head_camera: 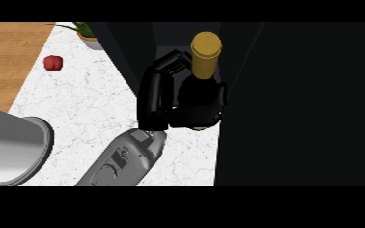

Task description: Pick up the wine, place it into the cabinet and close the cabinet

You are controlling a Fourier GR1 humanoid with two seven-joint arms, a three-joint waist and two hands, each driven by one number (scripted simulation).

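One forearm [125, 162] enters from your lower edge; its left hand [167, 99] is curled round the dark wine bottle [203, 75]. Beyond, you see its gold top inside the open black cabinet [285, 101].

I see a white marble counter [71, 106]; on it, a red pepper [53, 63] sits near the potted plant [87, 35].

White marble counter [71, 106], wood floor [21, 53] at left, maybe potted plant [87, 35].
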